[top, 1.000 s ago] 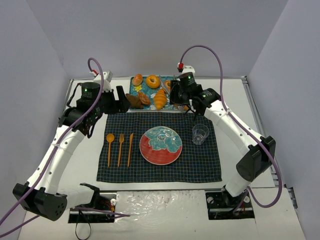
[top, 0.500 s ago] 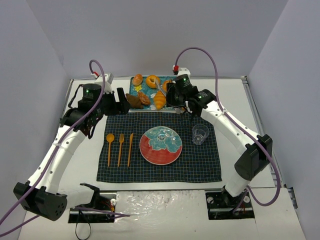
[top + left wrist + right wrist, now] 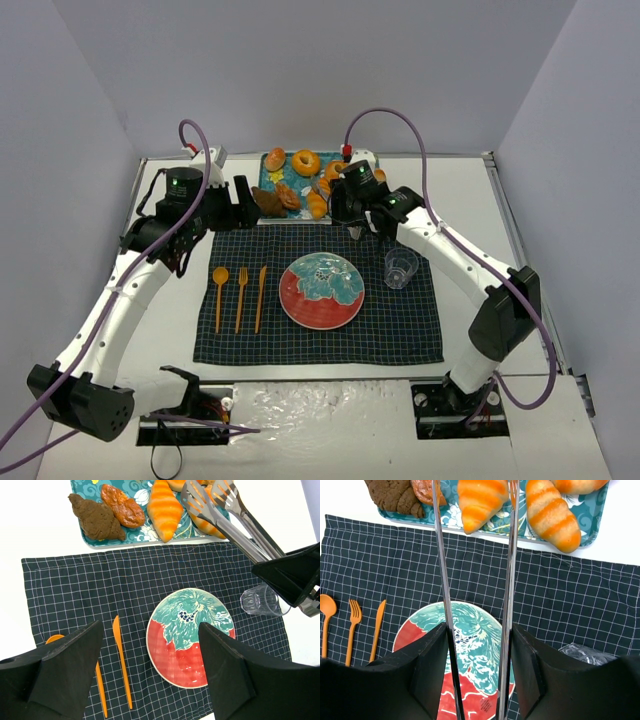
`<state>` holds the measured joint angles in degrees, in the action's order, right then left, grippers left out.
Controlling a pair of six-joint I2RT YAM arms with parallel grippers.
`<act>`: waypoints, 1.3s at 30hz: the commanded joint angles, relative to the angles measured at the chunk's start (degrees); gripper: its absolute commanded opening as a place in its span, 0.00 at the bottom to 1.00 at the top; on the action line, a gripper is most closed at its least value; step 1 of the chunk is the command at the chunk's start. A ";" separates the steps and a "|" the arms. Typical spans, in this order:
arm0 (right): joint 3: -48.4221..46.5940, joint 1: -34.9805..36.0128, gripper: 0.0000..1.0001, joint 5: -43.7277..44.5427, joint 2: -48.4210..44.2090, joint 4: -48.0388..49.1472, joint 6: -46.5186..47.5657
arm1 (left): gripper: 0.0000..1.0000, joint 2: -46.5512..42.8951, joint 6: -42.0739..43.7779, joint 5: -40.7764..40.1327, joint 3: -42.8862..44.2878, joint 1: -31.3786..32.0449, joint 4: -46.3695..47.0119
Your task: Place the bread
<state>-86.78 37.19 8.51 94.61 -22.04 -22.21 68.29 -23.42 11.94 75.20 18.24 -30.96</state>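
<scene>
The bread, a golden-orange croissant [image 3: 317, 203], lies on the teal tray [image 3: 272, 180] at the back. In the right wrist view the croissant [image 3: 480, 497] sits between the two arms of the metal tongs [image 3: 509, 555]. My right gripper [image 3: 477, 670] is shut on the tongs and hovers over the mat's far edge [image 3: 350, 205]. The tong tips run out of that view, so contact cannot be told. A paler croissant [image 3: 552, 515] lies to its right. The red and teal plate [image 3: 300, 305] is bare. My left gripper [image 3: 150, 680] is open and empty, left of the tray [image 3: 243, 198].
A dark checked mat [image 3: 410, 330] holds the plate, a clear cup [image 3: 401, 268] and an orange spoon, fork and knife [image 3: 240, 295]. Brown pastries [image 3: 97, 517] and a doughnut [image 3: 305, 162] share the tray. White walls close in the table.
My right arm has swung left with the tongs, from the tray's right end to over the golden-orange croissant. The left arm has hardly moved.
</scene>
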 commanded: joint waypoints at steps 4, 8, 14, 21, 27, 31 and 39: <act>0.79 0.25 0.46 1.45 0.24 5.05 -0.46 | 0.73 -1.40 -0.41 -0.24 0.75 -0.21 3.80; 1.64 0.34 0.46 1.34 1.50 5.98 -0.73 | 0.73 -1.59 -0.31 -0.43 0.56 -0.22 3.71; 1.88 0.34 0.46 2.01 3.53 7.00 -0.79 | 0.73 -1.76 -0.40 -0.43 0.21 -0.16 3.71; 1.13 0.25 0.46 1.64 6.75 8.29 -0.64 | 0.73 -1.61 -0.29 -0.43 0.30 -0.22 3.54; 0.48 0.25 0.46 1.49 8.90 8.71 -0.63 | 0.73 -1.57 -0.14 -0.52 0.21 -0.21 3.54; -0.36 0.12 0.46 2.08 10.33 8.77 -0.51 | 0.73 -1.41 -0.13 -0.52 0.25 -0.18 3.54; -1.43 0.16 0.46 1.99 12.19 8.90 -0.29 | 0.73 -1.18 -0.13 -0.43 0.25 -0.18 3.58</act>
<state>-84.68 37.21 8.80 106.81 -16.24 -22.46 68.23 -23.40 11.90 75.09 18.24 -30.96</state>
